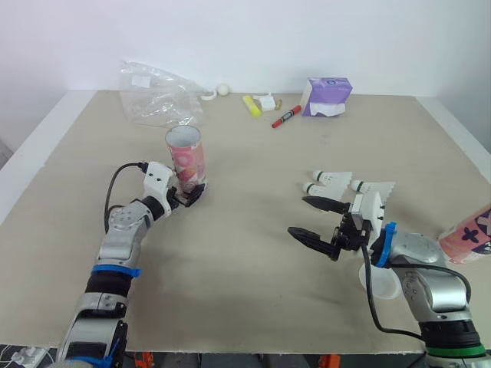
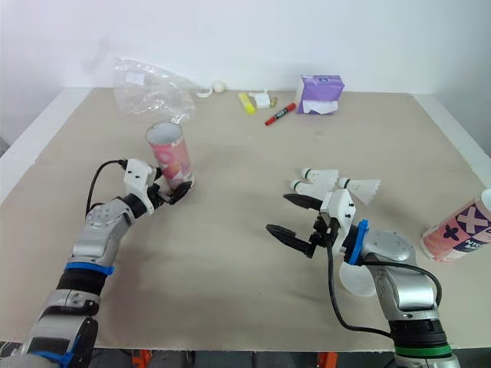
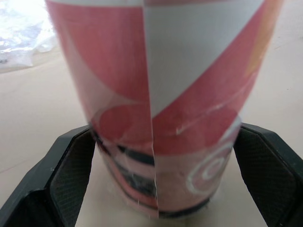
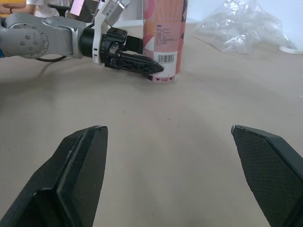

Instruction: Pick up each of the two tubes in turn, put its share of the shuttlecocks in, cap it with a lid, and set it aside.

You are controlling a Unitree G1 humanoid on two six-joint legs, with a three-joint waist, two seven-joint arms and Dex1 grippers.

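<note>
— Left gripper (image 1: 190, 193) open low around upright pink-and-white cardboard tube (image 1: 186, 153), centre-left; right gripper (image 1: 299, 215) spread, empty
— Progress?
— Barely begun: white feather shuttlecocks (image 1: 337, 182) loose on beige table (image 1: 253, 261), second pink tube (image 1: 469, 234) standing far right

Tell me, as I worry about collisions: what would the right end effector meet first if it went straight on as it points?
The right end effector faces bare table; beyond it, probably the upright tube at the left end effector, though depth is unclear.
</note>
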